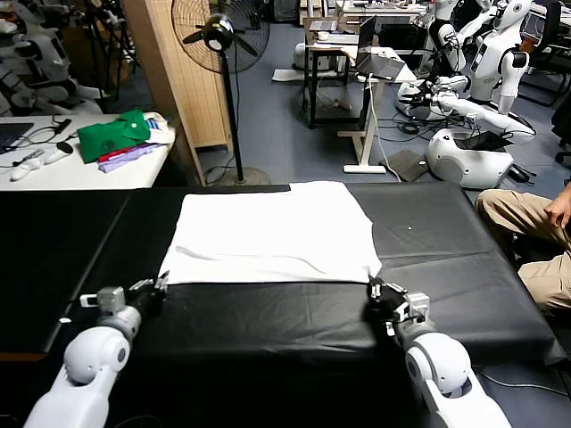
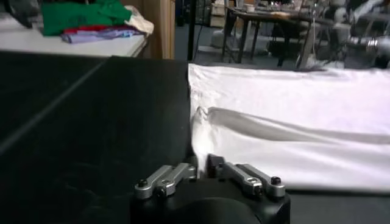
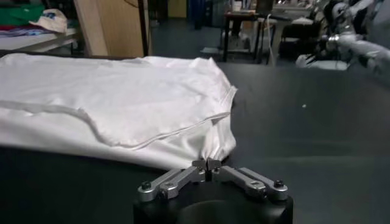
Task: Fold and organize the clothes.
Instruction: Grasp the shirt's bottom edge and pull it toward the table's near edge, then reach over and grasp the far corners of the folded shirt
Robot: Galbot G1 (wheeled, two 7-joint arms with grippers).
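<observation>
- The white T-shirt (image 1: 272, 232) lies flat across the middle of the black tabletop (image 1: 446, 294), plain side up.
- Left gripper (image 1: 159, 287) sits at the near left corner, jaws closing, seemingly on the hem there. The pinch itself is hard to see.
- Right gripper (image 3: 207, 164) has its jaws clamped on the near right corner, cloth bunched at the tips.
- Judgement: lift both corners evenly, keep the hem taut between them, pull it toward the near edge and lay it square.
- No lettering or logo shows anywhere on the shirt.
</observation>
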